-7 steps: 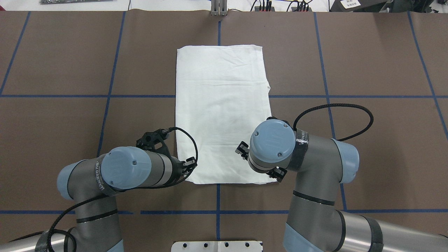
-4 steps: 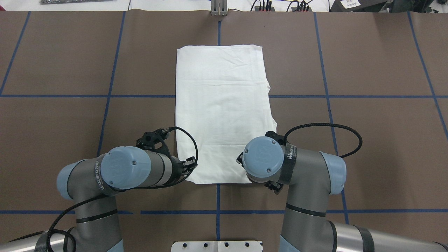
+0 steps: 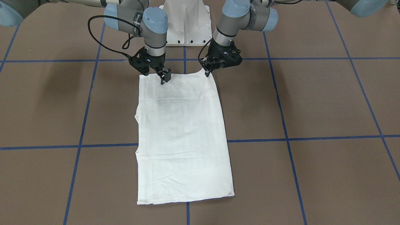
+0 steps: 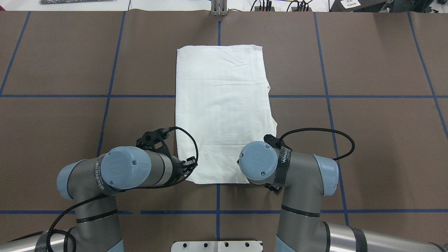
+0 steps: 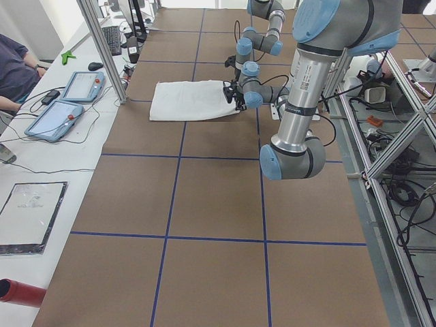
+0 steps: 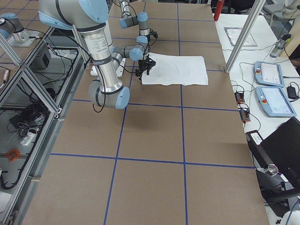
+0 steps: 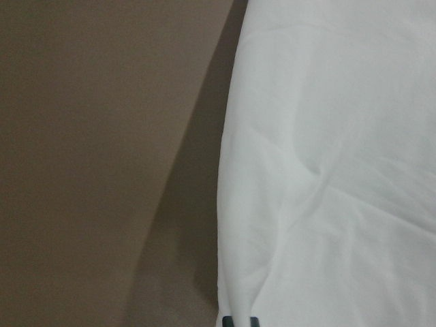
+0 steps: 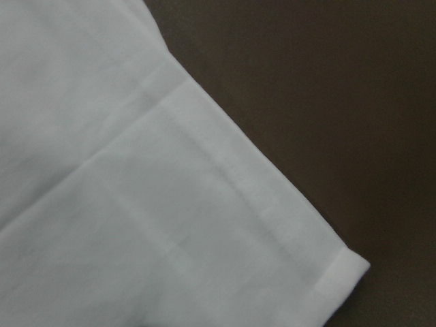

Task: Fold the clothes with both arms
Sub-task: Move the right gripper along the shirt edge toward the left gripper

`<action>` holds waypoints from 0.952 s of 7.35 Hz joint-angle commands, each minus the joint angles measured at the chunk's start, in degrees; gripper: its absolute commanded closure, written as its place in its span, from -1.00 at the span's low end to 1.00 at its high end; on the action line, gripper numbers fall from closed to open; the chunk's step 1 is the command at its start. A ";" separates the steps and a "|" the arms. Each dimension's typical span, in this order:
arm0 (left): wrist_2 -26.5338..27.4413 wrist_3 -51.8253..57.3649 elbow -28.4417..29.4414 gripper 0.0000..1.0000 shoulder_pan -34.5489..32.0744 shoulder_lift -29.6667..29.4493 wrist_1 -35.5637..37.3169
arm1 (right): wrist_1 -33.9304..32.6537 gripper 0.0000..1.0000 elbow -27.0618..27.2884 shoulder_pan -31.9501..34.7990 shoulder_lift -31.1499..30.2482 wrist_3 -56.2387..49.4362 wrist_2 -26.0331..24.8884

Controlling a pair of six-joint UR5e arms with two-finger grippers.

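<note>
The white shirt [image 3: 184, 131] lies folded into a long rectangle in the middle of the brown table [image 4: 367, 70]; no text, neck or label shows. It also shows in the overhead view [image 4: 222, 105]. My left gripper [image 3: 207, 73] is at the shirt's near left corner, its fingers pinched together on the slightly raised corner; it is also in the overhead view [image 4: 190, 163]. My right gripper [image 3: 165, 78] is open, just above the cloth by the near right corner. The right wrist view shows that hemmed corner [image 8: 300, 238]; the left wrist view shows the shirt's edge [image 7: 231, 204].
The white pedestal base [image 3: 187, 25] stands at the robot's side of the table. Blue tape lines [image 4: 329, 96] grid the brown cover. Two tablets [image 5: 71, 99] and a seated person [image 5: 13, 68] are beyond the far edge.
My right arm has moved down and slightly back toward the robot, bringing its wrist over the shirt's near right corner. The left arm and the shirt have not moved.
</note>
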 commanded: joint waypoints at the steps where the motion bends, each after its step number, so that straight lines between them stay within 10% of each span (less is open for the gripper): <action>1: 0.01 0.00 0.00 1.00 0.00 -0.05 -0.07 | -0.02 -0.95 -0.19 -0.12 -0.21 -0.03 -0.10; 7: 0.18 0.00 0.00 1.00 0.00 0.03 -0.07 | 0.15 0.73 0.16 -0.12 0.22 -0.30 0.07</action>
